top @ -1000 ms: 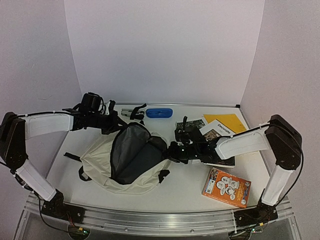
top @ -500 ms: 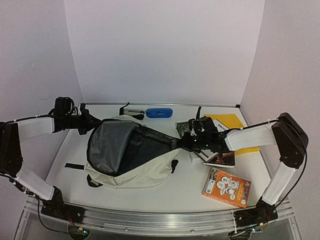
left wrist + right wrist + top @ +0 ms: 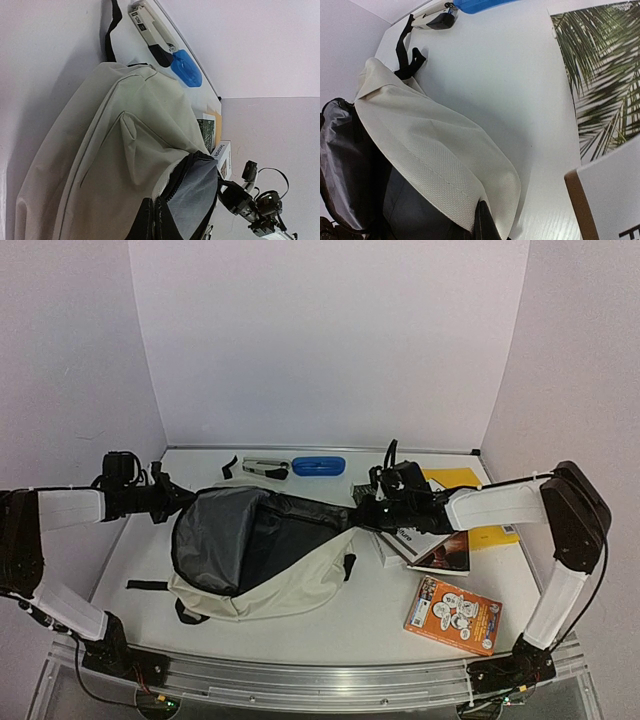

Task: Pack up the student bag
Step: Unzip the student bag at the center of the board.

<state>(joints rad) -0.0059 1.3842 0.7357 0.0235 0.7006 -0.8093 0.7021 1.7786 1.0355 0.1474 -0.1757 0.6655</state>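
The student bag [image 3: 285, 585] is a cream fabric backpack lying in the middle of the table, its mouth pulled wide to show the dark grey lining [image 3: 225, 535]. My left gripper [image 3: 172, 502] is shut on the left edge of the opening. In the left wrist view the black fingers [image 3: 150, 222] pinch the zipper rim of the bag [image 3: 110, 145]. My right gripper [image 3: 362, 515] is shut on the right edge of the opening. In the right wrist view its fingertips [image 3: 482, 225] clamp the cream flap [image 3: 435, 155]. The bag's inside looks empty.
A stapler [image 3: 265, 468] and a blue case [image 3: 318, 465] lie at the back. Stacked books [image 3: 430, 545] and a yellow folder [image 3: 455, 480] sit right of the bag, under my right arm. An orange book [image 3: 452, 615] lies front right. A palm-leaf book [image 3: 605, 75] is near the right gripper.
Both arms have pulled apart, the left one leftward and the right one to the right and back. The bag's mouth has stretched wider and the bag has shifted left.
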